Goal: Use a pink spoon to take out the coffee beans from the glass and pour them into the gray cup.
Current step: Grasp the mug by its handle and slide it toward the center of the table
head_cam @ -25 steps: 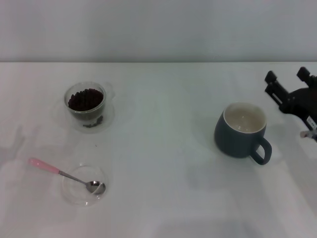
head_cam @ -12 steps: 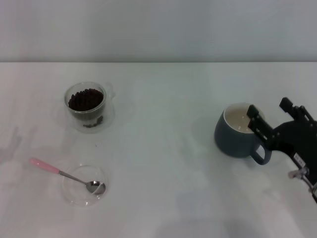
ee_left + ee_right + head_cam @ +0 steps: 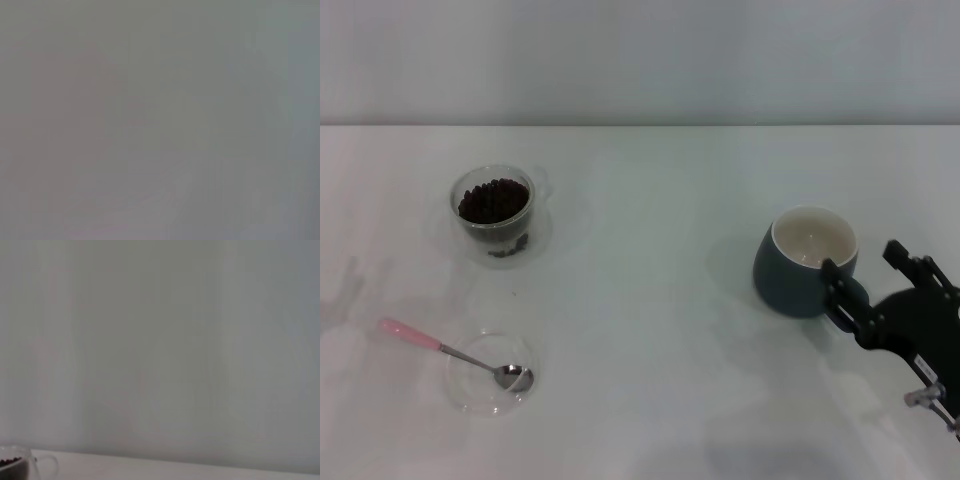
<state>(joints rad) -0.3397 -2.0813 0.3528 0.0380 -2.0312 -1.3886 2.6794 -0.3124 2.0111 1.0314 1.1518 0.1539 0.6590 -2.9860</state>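
one gripper shows, the right gripper [image 3: 868, 269], low at the near right with its two black fingers spread apart, one in front of the loop handle of the gray cup [image 3: 803, 262], and gripping nothing. far left, the glass [image 3: 495, 210] holds the coffee beans [image 3: 492, 200]. near left, the pink spoon [image 3: 452, 352] rests with its bowl in a clear dish [image 3: 488, 375].

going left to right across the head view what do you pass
pink spoon lying in a shallow clear dish → glass of coffee beans → gray cup → right gripper, jaws open beside the cup's handle
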